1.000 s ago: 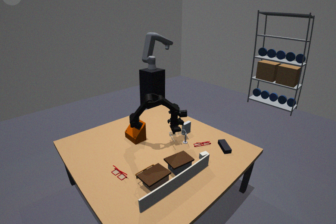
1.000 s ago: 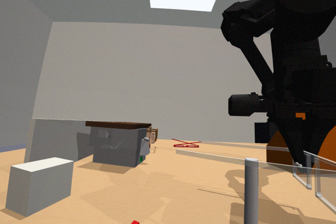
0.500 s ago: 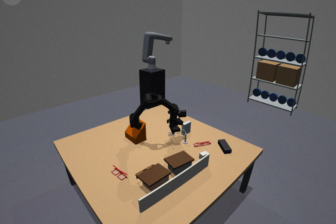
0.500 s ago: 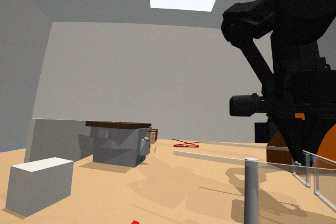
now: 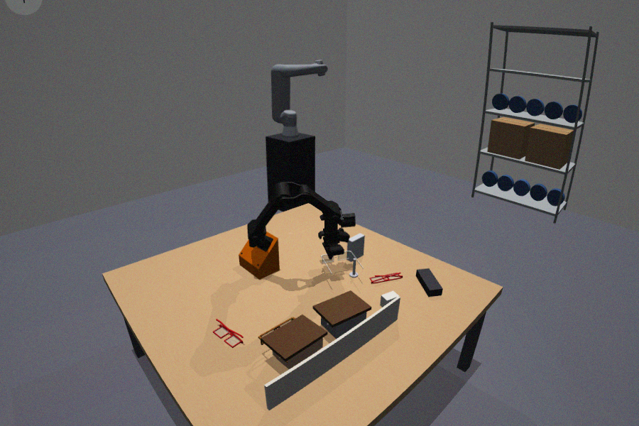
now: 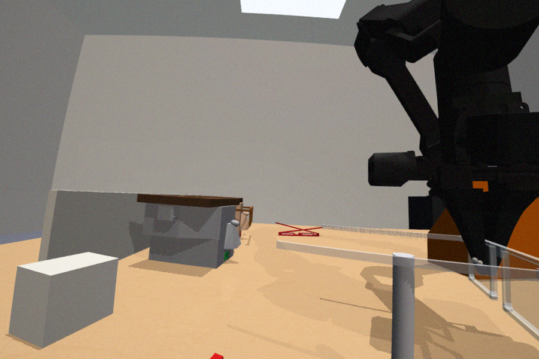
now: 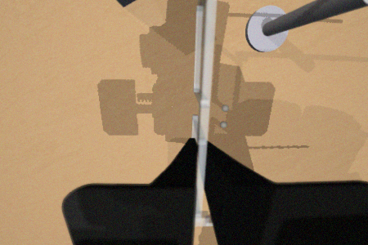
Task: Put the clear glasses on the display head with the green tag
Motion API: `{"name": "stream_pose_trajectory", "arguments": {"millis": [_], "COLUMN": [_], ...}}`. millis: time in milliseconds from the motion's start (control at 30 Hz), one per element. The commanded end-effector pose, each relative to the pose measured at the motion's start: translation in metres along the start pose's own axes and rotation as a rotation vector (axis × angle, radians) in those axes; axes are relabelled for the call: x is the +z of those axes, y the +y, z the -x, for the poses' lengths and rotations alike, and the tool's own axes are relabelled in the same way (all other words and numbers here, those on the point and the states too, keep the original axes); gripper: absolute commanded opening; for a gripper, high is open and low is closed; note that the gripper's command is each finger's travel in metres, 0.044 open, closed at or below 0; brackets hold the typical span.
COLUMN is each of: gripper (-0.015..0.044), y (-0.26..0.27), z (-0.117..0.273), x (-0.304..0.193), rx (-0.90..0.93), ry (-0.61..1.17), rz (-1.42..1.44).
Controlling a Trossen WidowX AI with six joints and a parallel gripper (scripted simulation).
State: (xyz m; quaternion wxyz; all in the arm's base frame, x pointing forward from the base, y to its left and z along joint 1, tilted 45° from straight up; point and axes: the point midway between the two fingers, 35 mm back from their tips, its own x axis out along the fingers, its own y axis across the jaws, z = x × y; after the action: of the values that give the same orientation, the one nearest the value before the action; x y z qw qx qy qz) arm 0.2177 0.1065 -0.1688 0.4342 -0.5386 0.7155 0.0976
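My gripper (image 5: 334,255) (image 6: 483,271) (image 7: 195,144) is shut on the clear glasses (image 6: 339,252) (image 7: 209,30) near the bridge and holds them above the table, beside the thin grey post (image 5: 354,266) (image 6: 402,307) (image 7: 315,14). The temples are open and extend toward the heads' side; one passes by the post's top in the exterior view. The grey head (image 5: 341,307) (image 6: 182,233) has a brown top, a nose, ears and a green tag (image 6: 226,255) low on its front; it wears no glasses. The other head (image 5: 294,336) wears brown glasses (image 5: 273,329). Finger contact is partly hidden.
A long white wall (image 5: 335,351) (image 6: 87,224) stands behind the heads, with a white block (image 5: 388,299) (image 6: 65,298) near its end. Red glasses (image 5: 386,277) lie beyond the post, others (image 5: 220,331) (image 6: 298,233) farther left. A dark case (image 5: 428,282) and a grey panel (image 5: 356,246) also stand around.
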Motion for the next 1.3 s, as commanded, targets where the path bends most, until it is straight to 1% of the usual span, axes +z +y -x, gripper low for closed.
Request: {"name": "stream_pose_trajectory", "arguments": {"millis": [0, 567, 700, 933, 1100, 1267], "gripper": [0.0, 0.0, 0.0, 0.0, 0.0, 0.0], "y": [0.001, 0.001, 0.0, 0.001, -0.001, -0.018], "z": [-0.001, 0.001, 0.014, 0.059, 0.06, 0.063], "x": [0.0, 0.006, 0.009, 0.013, 0.011, 0.0], "rx": [0.005, 0.005, 0.005, 0.006, 0.006, 0.008], "ry": [0.003, 0.003, 0.002, 0.001, 0.001, -0.002], "rz": [-0.002, -0.002, -0.002, -0.002, -0.024, -0.193]}}
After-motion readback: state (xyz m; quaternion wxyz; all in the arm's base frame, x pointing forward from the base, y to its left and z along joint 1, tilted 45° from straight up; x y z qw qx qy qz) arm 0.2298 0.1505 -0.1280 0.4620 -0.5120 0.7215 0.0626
